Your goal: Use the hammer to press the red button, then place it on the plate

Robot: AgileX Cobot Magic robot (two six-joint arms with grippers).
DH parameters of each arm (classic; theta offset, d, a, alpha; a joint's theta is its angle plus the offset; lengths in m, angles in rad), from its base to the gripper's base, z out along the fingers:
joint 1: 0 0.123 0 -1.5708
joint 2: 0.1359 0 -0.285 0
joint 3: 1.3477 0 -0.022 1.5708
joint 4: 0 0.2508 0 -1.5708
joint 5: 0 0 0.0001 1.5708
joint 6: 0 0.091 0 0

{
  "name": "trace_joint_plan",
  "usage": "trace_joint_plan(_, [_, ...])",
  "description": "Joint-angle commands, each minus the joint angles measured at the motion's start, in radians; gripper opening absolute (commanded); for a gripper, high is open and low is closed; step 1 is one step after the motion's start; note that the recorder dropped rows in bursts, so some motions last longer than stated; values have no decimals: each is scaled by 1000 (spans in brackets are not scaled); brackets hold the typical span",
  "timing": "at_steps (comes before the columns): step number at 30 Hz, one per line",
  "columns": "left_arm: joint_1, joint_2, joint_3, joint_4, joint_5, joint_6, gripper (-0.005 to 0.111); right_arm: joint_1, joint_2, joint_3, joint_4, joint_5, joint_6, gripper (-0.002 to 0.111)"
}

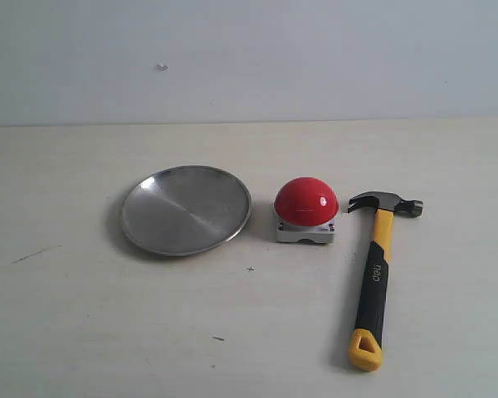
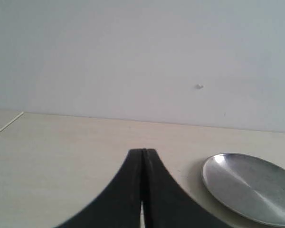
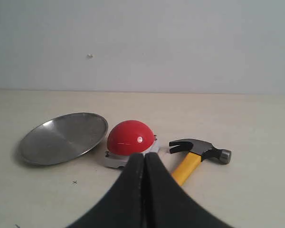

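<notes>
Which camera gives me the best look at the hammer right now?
The exterior view: the whole hammer lies in the open, head to yellow loop. The right wrist view shows only its head and upper handle; the shut right hand hides the rest. The left wrist view misses it entirely.

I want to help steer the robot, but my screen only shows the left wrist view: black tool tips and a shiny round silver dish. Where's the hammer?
Observer: The claw hammer with the black-and-yellow handle lies flat on the table, on the right in the exterior view, with nothing touching it.
Operator: Is there a button too?
Observer: Yes. A big glossy red dome button on a square grey-white base sits between the round silver metal plate and the hammer, touching neither.
Operator: Which way is the hammer lying?
Observer: Its dark metal head is at the far end, beside the button. Its yellow looped end is nearest the exterior camera.
</notes>
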Motion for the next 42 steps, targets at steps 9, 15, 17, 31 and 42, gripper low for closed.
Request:
trace_joint_plan(9, [1, -5, -1, 5, 0, -4, 0, -3, -4, 6, -2, -11, -8, 0])
trace_joint_plan(15, [1, -5, -1, 5, 0, -4, 0, -3, -4, 6, -30, -68, -32, 0])
trace_joint_plan(17, [1, -5, -1, 5, 0, -4, 0, -3, -4, 6, 30, -95, 40, 0])
trace_joint_plan(31, [1, -5, -1, 5, 0, -4, 0, -3, -4, 6, 303, -135, 272, 0])
trace_joint_plan(42, [1, -5, -1, 5, 0, -4, 0, -3, 22, -27, 539, -512, 78, 0])
